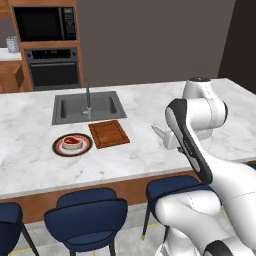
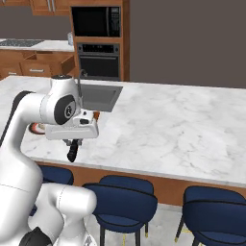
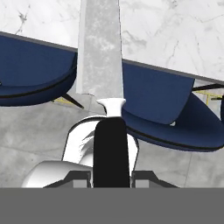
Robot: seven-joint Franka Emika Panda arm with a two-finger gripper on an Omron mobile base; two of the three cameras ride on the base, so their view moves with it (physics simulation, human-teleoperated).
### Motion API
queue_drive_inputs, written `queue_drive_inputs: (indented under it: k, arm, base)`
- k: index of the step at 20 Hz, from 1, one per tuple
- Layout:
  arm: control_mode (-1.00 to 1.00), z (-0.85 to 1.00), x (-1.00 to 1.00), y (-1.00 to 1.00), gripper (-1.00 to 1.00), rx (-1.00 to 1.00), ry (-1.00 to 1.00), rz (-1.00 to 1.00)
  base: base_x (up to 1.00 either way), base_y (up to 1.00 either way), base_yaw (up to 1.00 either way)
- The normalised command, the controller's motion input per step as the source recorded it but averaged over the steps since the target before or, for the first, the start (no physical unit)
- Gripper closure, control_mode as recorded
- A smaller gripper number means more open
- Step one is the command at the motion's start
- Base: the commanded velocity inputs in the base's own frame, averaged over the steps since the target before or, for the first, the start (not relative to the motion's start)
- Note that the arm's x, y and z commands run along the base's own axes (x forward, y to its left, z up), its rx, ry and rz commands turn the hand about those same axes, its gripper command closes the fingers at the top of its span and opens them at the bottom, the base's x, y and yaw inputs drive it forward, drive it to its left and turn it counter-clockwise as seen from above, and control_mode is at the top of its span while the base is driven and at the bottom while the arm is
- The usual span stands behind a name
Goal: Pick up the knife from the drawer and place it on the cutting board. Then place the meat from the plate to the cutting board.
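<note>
No legible writing or labels anywhere. Gripper point(image 3: 112, 175) clenched on knife point(image 3: 101, 57): black handle between fingers, silver blade runs up hand view, tip cut off at top edge. Held over counter point(image 1: 150, 145) front edge, above blue stools point(image 3: 157, 105). Blade tip pokes past arm in left base view. Farther left: meat point(image 1: 71, 142), red with whitish edge, on plate point(image 1: 59, 150); board point(image 1: 109, 133) just beside plate, bare. Sink point(image 1: 87, 106) behind board.

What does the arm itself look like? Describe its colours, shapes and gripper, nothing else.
The arm is built of glossy white rounded segments with dark grey to black bands and discs at the joints. A boxy white hand carries the gripper, which has two small dark fingers. No cables are visible, but faint markings are.
</note>
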Motion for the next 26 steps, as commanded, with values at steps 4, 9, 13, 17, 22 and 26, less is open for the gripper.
queue_drive_inputs:
  k: [4, 9, 13, 17, 22, 26]
  arm:
    - [1.0, 0.0, 0.0, 0.0, 1.0, 0.0, 0.0, 0.0]
    - [-1.0, 0.0, 0.33, 0.0, 1.0, 0.01, 0.0, 0.0]
    - [-1.0, 0.0, 0.99, 0.07, 1.0, 0.04, 0.01, 0.0]
    - [-1.0, -0.05, 1.0, 0.23, 1.0, 0.06, 0.03, 0.0]
    - [-1.0, -0.09, 1.0, 0.49, 1.0, 0.08, 0.04, 0.0]
    - [-1.0, -0.06, 0.99, 0.49, 1.0, 0.08, 0.04, 0.0]
  base:
    - [0.0, 0.0, 0.0]
    - [0.0, 0.0, 0.0]
    - [0.0, 0.0, 0.0]
    - [0.0, 0.0, 0.0]
    - [0.0, 0.0, 0.0]
    - [0.0, 0.0, 0.0]
